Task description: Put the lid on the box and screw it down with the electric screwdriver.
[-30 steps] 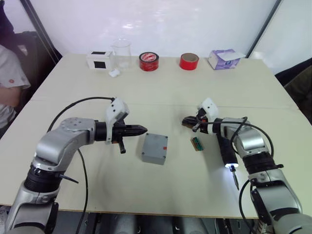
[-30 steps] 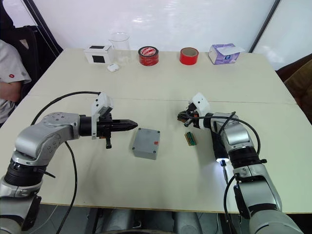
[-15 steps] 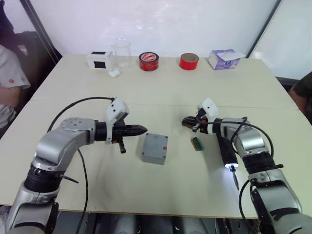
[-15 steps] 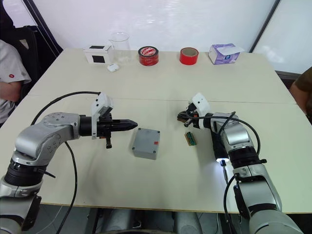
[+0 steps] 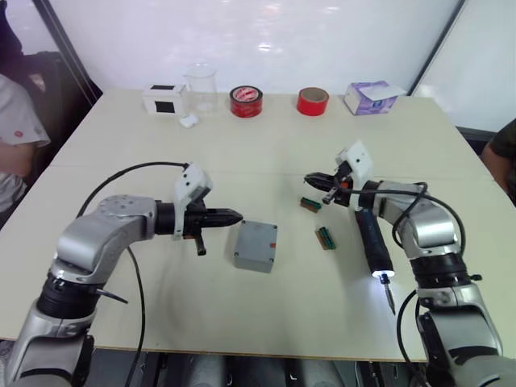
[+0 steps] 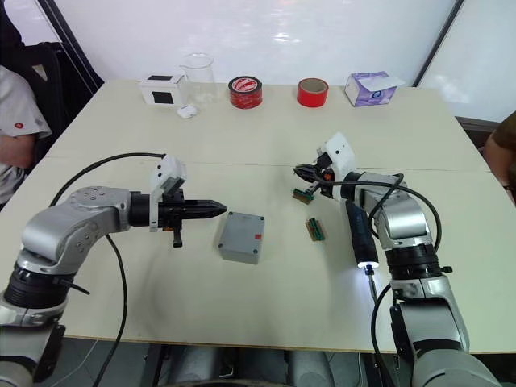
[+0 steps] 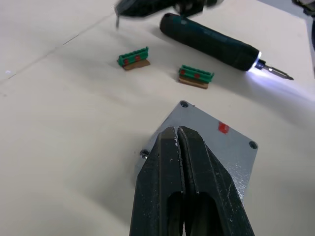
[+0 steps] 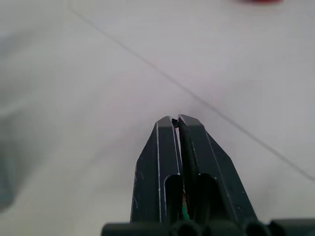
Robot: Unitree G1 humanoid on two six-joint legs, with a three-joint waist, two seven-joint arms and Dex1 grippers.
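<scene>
Lid (image 5: 256,244) apparently on box; electric screwdriver (image 5: 370,239) lying on table (image 5: 266,153).

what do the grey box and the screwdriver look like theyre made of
The box looks like cast or painted metal: matte grey with a faint speckle, rounded corners and a screw in its lid; grey plastic is possible.

The electric screwdriver seems to have a dark matte plastic or rubberised body with soft, dull highlights, ending in a thin shiny metal bit beside its white light.
</scene>
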